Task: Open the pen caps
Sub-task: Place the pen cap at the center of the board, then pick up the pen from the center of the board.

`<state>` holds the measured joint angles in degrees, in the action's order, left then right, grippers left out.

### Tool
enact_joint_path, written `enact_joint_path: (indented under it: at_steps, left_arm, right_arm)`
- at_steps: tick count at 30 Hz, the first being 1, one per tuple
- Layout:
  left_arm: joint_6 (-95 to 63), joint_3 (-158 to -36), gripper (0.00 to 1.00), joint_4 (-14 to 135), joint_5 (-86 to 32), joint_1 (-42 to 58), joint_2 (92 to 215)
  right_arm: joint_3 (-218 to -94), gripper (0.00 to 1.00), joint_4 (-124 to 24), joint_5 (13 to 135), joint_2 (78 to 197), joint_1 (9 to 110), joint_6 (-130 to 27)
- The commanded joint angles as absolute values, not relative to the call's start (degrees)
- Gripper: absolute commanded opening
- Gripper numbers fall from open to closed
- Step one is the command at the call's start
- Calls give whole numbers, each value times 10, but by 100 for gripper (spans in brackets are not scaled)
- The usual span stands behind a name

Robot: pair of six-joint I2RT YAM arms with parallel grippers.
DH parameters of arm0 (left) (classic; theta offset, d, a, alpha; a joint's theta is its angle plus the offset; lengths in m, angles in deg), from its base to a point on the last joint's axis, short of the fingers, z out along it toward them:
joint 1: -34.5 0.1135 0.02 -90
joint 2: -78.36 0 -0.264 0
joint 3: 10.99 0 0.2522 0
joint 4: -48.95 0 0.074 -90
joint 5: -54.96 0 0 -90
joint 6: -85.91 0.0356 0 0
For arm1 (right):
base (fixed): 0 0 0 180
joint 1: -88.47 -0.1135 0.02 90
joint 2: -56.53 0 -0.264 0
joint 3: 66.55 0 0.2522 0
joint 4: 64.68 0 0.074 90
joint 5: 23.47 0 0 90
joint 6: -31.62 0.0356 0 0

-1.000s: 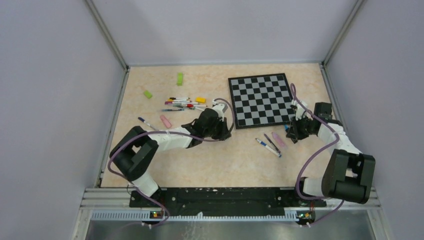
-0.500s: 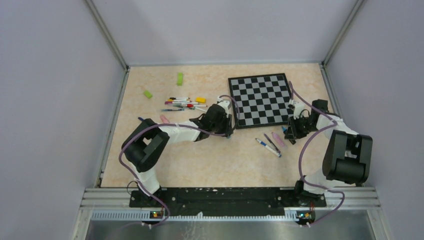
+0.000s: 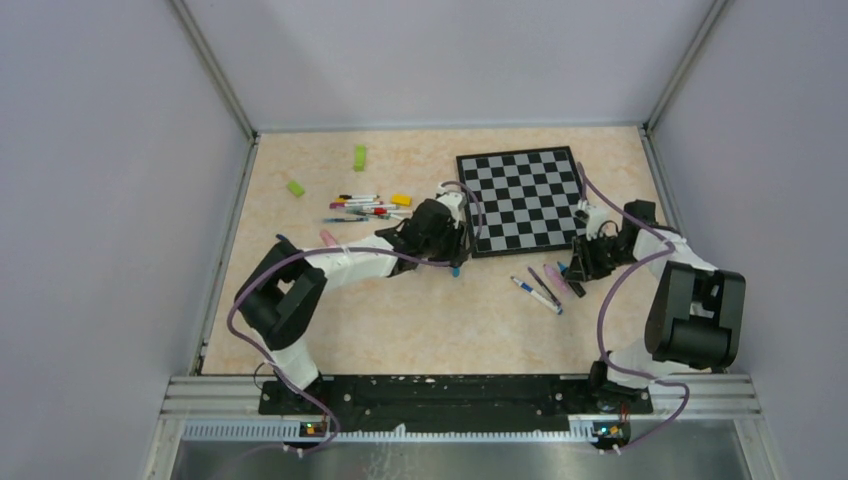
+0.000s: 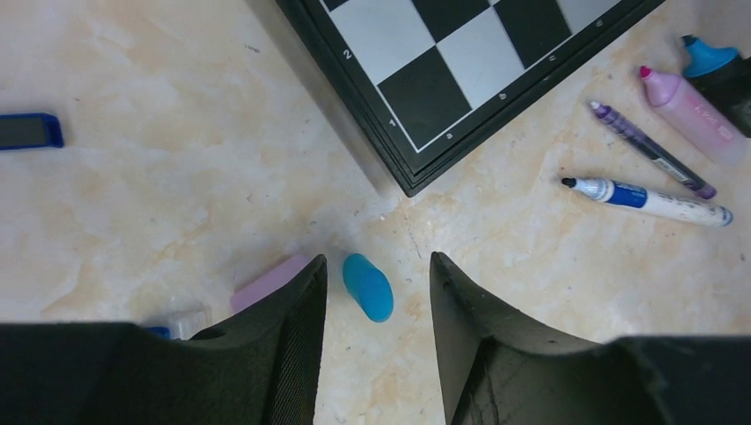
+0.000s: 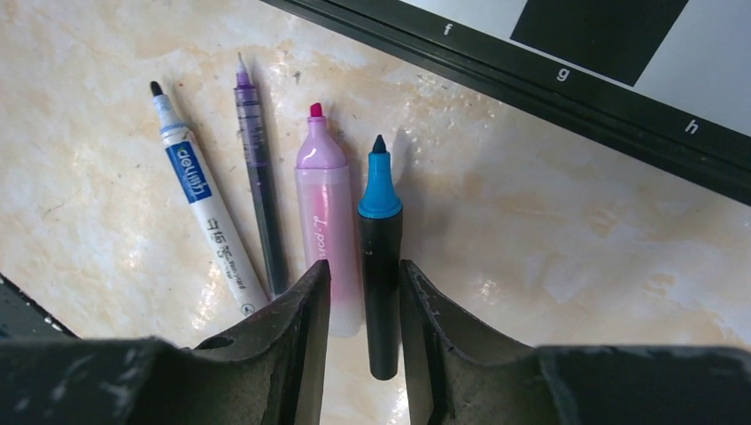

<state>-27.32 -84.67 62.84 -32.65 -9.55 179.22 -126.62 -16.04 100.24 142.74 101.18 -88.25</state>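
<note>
Pen pile (image 3: 365,208): bunched toward the table's (image 3: 400,320) far left, well apart from both grippers.
Left gripper (image 4: 376,259): fingers apart, low over the table just off the chessboard's near-left corner, gripping nothing.
Blue cap (image 4: 368,286): flat on the table between those fingers, touching neither.
Chessboard (image 3: 521,200): flat, toward the table's far right.
Uncapped four: white marker (image 5: 199,195), purple pen (image 5: 257,168), pink highlighter (image 5: 323,204), blue-tipped marker (image 5: 381,292), side by side just off the chessboard's near edge.
Right gripper (image 5: 363,266): fingers apart, astride the blue-tipped marker's black barrel.
</note>
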Motion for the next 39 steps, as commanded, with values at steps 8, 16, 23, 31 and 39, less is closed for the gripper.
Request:
enact_joint_path:
  at_steps: [8, 16, 23, 31, 39]
  left_arm:
    - [-225, -789, 68, 644, -398, -97, 1536]
    - [-242, -686, 98, 588, -400, -95, 1387]
    - [-243, -661, 99, 644, -390, -85, 1350]
    - [-297, -558, 99, 608, -380, -48, 1300]
    - [-304, -558, 99, 610, -345, 60, 1359]
  right_arm:
    - [-1281, 40, -155, 1044, 1325, 1017, -894]
    - [-1287, 46, -140, 1069, 1261, 1017, -907]
    - [-1302, 51, -133, 1174, 1206, 1017, -897]
    - [-1257, 59, -225, 1339, 1174, 1017, -797]
    - [-1229, 59, -235, 1329, 1170, 1017, -809]
